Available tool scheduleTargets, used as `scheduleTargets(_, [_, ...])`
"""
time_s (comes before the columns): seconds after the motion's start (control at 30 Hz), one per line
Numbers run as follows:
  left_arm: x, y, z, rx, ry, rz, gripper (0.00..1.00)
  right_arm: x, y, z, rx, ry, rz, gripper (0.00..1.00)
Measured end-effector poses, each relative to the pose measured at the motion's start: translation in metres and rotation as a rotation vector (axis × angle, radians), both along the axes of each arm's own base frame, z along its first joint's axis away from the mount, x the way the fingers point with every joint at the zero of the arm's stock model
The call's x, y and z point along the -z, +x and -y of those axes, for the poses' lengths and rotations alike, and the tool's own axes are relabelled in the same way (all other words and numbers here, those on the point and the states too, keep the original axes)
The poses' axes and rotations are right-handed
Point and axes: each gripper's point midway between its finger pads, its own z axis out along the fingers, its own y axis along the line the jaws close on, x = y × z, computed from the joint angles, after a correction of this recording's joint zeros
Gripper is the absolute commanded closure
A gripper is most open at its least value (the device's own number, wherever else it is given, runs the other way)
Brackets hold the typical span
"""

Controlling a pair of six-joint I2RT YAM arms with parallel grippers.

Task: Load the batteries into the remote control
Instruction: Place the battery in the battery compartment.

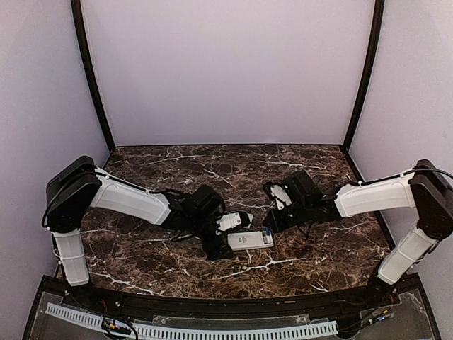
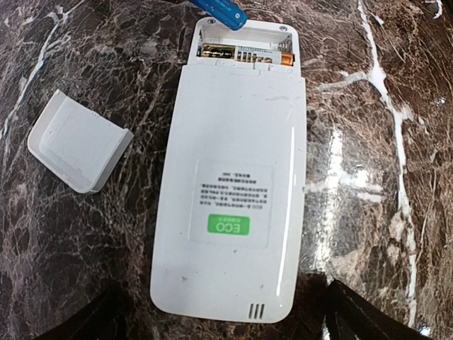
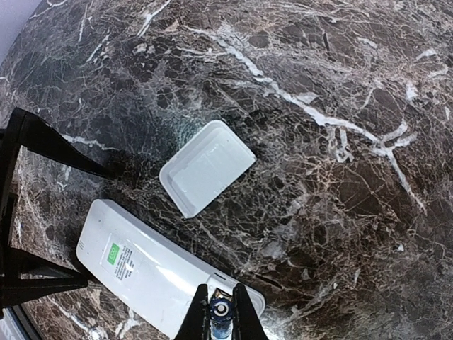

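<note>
The white remote control (image 2: 226, 184) lies back up on the marble table, with its battery compartment (image 2: 244, 51) open at the far end. It also shows in the top view (image 1: 250, 240) and the right wrist view (image 3: 148, 273). My left gripper (image 2: 226, 303) is open, with its black fingers (image 2: 357, 317) either side of the remote's near end. My right gripper (image 3: 221, 310) is shut on a blue battery (image 3: 221, 313), held end-on just over the open compartment. The battery's tip shows in the left wrist view (image 2: 218, 11). Another battery lies inside.
The small loose white cover piece (image 2: 78, 142) lies hollow side up on the table beside the remote, also in the right wrist view (image 3: 205, 166) and the top view (image 1: 228, 222). Both arms meet near the table's middle. Purple walls enclose the table.
</note>
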Motion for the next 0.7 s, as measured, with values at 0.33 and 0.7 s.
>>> scheduleTargets(0.33, [0.001,0.002,0.009,0.022,-0.021,-0.009,0.19,0.018,-0.001,0.002,0.001,-0.005,-0.012,1.0])
scheduleTargets(0.7, [0.0,0.002,0.014,0.032,-0.035,-0.021,0.53,0.021,-0.003,0.004,0.008,0.01,-0.004,1.0])
